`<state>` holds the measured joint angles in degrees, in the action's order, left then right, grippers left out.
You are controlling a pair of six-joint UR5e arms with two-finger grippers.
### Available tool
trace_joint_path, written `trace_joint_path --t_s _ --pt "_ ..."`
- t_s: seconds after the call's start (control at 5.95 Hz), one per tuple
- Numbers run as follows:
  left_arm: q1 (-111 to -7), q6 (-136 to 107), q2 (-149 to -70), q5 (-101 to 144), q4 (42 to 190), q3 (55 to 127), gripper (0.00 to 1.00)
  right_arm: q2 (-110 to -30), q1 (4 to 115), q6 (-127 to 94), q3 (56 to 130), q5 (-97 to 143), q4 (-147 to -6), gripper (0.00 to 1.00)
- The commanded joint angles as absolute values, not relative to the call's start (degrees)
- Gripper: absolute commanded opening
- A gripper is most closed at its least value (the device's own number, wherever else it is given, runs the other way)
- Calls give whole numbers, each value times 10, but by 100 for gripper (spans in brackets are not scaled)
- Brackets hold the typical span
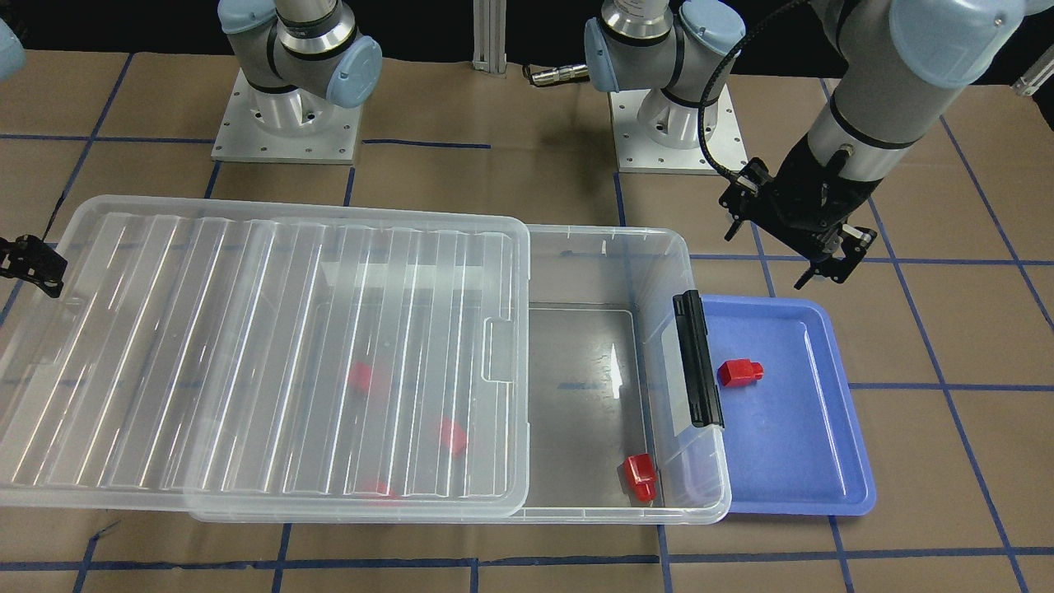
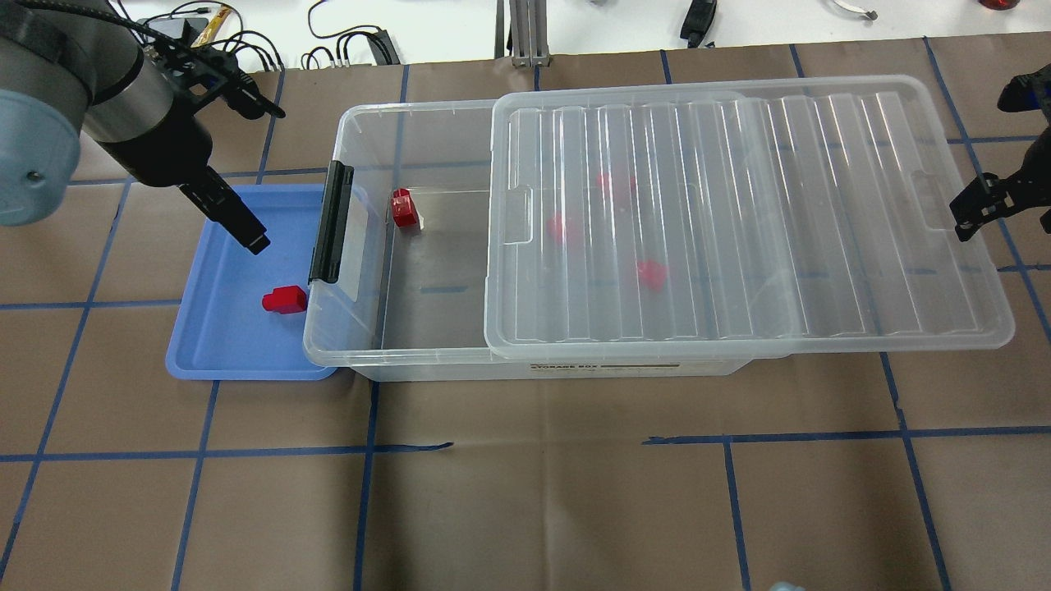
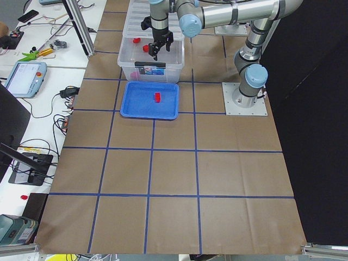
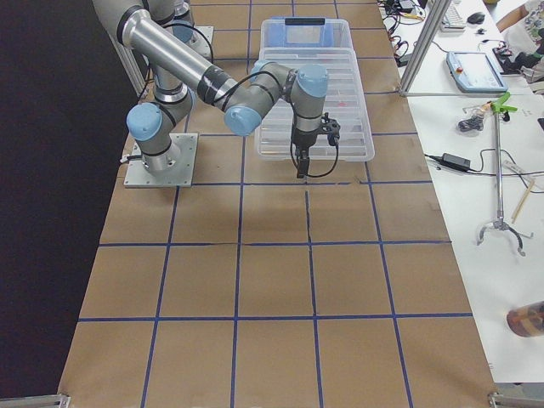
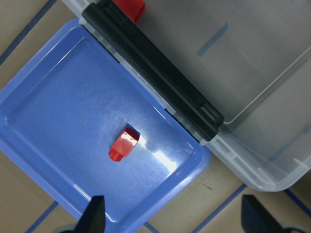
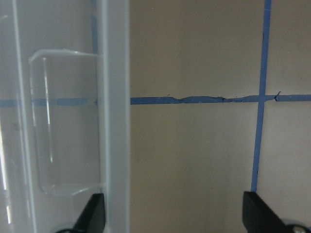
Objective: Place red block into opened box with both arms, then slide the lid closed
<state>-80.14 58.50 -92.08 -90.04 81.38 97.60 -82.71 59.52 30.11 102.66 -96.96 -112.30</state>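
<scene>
One red block lies alone in the blue tray. My left gripper hovers open and empty over the tray, apart from the block. The clear box has its black latch bar beside the tray. Its ribbed lid is slid aside and covers most of the box. Another red block sits in the uncovered part, and three more show blurred under the lid. My right gripper stands open at the lid's far short end, holding nothing.
The blue tray touches the box's latch end. Both arm bases stand behind the box. Brown paper with blue tape lines covers the table. Cables and tools lie on the white benches beyond the table's edges.
</scene>
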Motion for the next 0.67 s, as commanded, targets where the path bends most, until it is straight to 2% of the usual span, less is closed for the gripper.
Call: trace_joint_path --t_s 0.0,0.5 --pt "-768 754 -960 -902 727 1023 97 -828 584 301 1027 -970 -1125 100" --pt "-746 954 -1016 -895 636 1066 97 -863 597 239 998 -965 -1067 100"
